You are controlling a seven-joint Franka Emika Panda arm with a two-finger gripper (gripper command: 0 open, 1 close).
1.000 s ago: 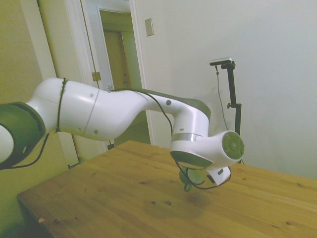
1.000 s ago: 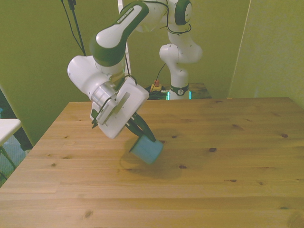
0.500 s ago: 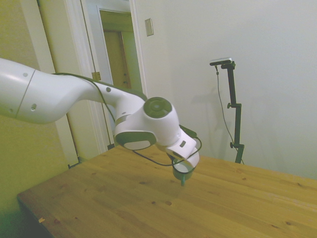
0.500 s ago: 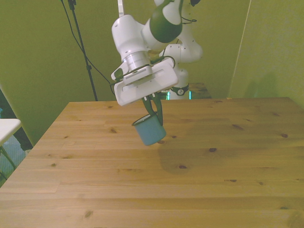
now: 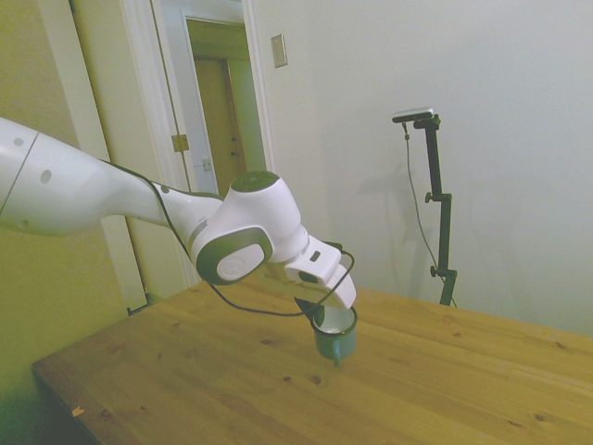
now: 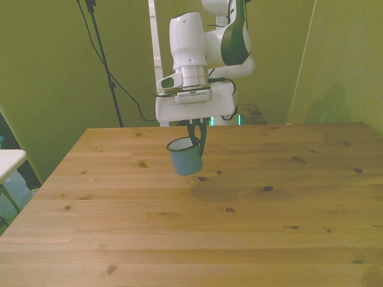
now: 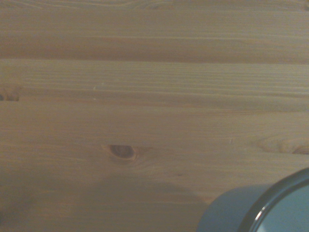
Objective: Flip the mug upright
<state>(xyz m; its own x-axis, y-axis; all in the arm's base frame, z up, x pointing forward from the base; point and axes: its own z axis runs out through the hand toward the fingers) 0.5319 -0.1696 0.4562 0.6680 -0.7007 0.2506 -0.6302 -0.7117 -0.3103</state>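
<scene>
In the front view we see the small teal enamel mug (image 6: pixel 185 157) hanging clear of the wooden table (image 6: pixel 251 239), its opening turned upward and slightly tilted, with its shadow lying on the boards below it. It hangs over the middle of the table's width, closer to the far edge than to the near one. The dark fingers (image 6: pixel 201 139) of the tool (image 6: pixel 196 141) are clamped on the mug's rim on the front view's right side of the cup, with the white arm (image 6: pixel 191 54) rising straight above.

The side view agrees with the front view: we look down into the mug (image 5: pixel 334 332) and see its white inside, with nothing visible in it. From this side the tool (image 5: pixel 314 313) meets the rim at the edge nearest the arm (image 5: pixel 111 195), and the mug's base appears very near the table (image 5: pixel 185 389); we cannot tell from here whether it touches.

The wrist view shows only a curved stretch of the mug's thin dark rim (image 7: pixel 275 203) with the pale inside beyond it, and bare table (image 7: pixel 145 87) boards with a dark knot (image 7: pixel 121 151).
</scene>
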